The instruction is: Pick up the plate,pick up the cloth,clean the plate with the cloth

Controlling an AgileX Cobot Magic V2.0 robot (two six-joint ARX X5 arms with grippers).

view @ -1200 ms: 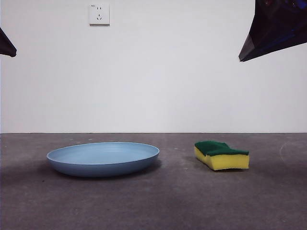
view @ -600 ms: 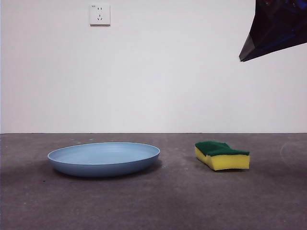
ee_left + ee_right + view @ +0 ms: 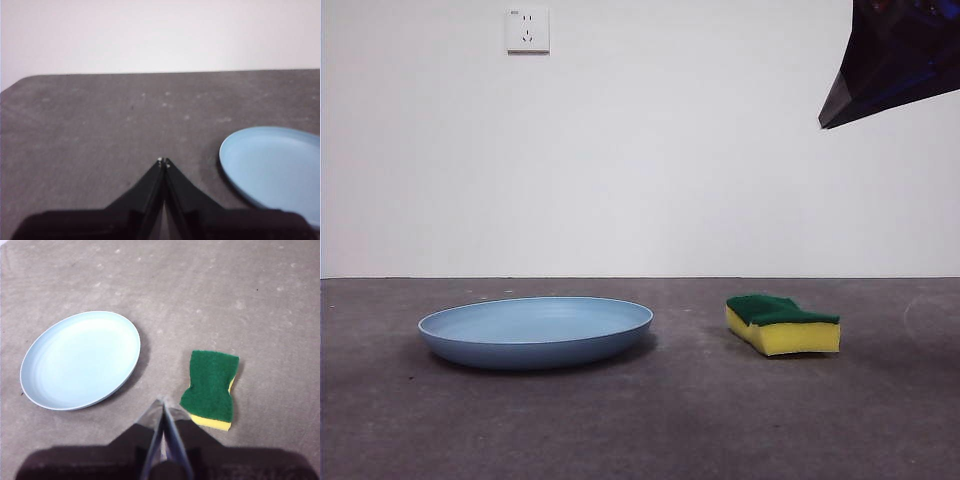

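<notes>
Front view: the plate (image 3: 535,330), light blue and shallow, lies flat on the dark grey table (image 3: 640,430), left of centre; the cloth (image 3: 782,323) — a wavy-edged yellow sponge with a green scouring layer uppermost — lies well apart to its right. A dark arm (image 3: 895,60) hangs at the upper right corner, and a white wall socket (image 3: 527,29) shows on the wall behind.

Left wrist view: the left gripper (image 3: 163,161) has its jaws pressed together at the tips, holding nothing, above bare table beside the plate's rim.

Right wrist view: the right gripper (image 3: 161,401) — jaws likewise closed and empty — hangs high above the table, between plate and cloth.
</notes>
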